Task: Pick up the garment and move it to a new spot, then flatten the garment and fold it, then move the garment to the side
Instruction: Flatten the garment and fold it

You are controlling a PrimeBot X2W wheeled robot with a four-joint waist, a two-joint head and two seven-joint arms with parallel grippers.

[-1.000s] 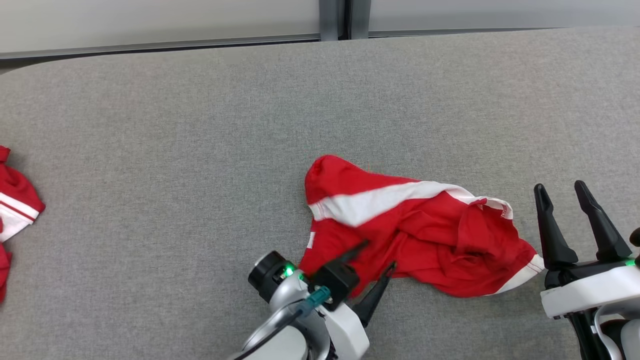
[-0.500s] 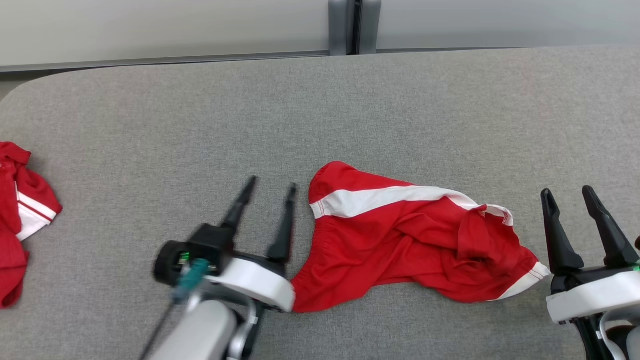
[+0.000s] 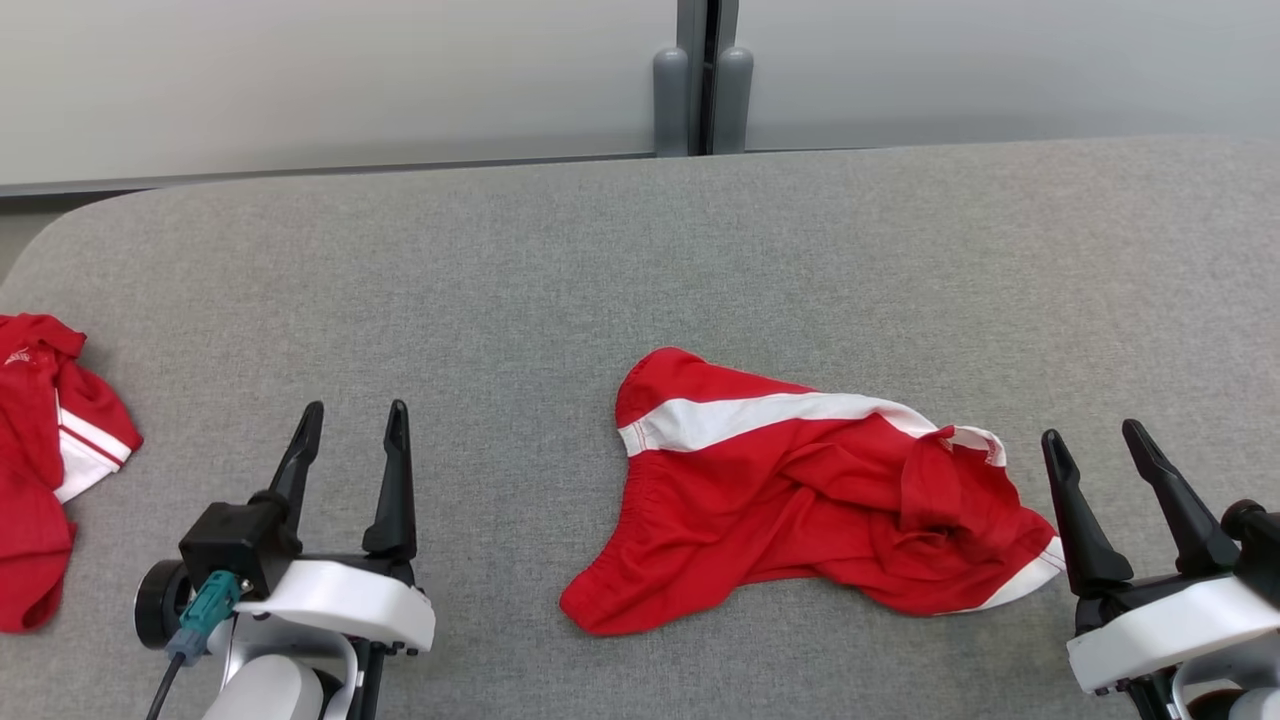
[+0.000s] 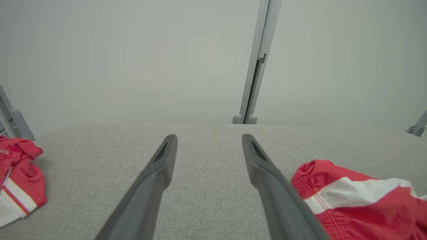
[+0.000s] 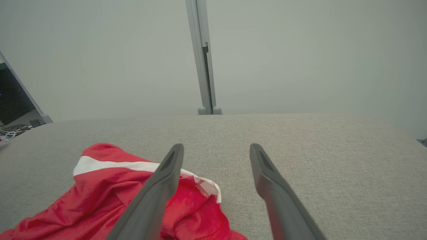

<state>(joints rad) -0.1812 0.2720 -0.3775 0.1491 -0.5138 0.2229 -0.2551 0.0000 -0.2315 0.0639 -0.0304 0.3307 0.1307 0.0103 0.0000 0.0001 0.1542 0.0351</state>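
At the left edge of the grey table (image 3: 600, 250) you see a crumpled red-and-white cloth (image 3: 40, 450), partly cut off by the frame. Over the table's near left part your left gripper (image 3: 355, 407) has its two dark fingers spread apart with nothing between them but bare table. Right of the table's middle, toward its near edge, the garment (image 3: 800, 500) lies rumpled: red, with a white band along its far side and white trim at its right end. Over the table's near right part your right gripper (image 3: 1092, 431) also stands wide and empty, its left finger just beside the garment's right end; whether they touch cannot be told.
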